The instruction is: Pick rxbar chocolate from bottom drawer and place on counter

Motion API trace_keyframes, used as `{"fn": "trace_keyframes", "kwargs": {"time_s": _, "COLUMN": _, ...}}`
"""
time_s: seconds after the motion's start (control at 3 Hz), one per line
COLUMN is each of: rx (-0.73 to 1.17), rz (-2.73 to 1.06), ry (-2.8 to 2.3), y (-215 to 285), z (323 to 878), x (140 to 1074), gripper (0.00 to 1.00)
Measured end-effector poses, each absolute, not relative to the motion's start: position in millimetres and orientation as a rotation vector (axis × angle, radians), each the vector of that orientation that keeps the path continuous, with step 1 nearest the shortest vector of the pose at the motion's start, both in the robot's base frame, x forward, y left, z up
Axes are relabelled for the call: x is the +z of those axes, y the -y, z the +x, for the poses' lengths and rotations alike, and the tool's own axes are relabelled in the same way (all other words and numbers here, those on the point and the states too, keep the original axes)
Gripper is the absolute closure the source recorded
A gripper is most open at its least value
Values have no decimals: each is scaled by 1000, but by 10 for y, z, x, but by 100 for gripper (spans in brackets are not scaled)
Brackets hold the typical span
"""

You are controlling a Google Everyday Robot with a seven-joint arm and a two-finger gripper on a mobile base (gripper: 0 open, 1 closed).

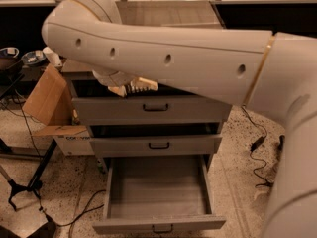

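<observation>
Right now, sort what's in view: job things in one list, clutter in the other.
Job: bottom drawer, open; counter; pincer, under the arm by the top drawer. No bar seen.
Clutter: cardboard box; middle drawer; floor cable.

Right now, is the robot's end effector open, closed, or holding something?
End effector: cannot be told; it is mostly hidden beneath the arm, by the top drawer.

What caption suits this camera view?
Gripper hangs under the arm at the top drawer; bottom drawer stands open.
</observation>
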State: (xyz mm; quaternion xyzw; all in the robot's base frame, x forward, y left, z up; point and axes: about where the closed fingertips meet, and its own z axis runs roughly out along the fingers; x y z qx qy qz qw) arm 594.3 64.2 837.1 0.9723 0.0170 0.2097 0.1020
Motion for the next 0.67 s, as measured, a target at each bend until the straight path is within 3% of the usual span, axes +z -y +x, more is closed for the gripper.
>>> {"fn": "trace_keyframes", "kwargs": {"time_s": 0.67, "rx": 728, "rz": 2862, "ry": -149, "y": -909, "z": 6570, "x": 9051, "gripper": 100}}
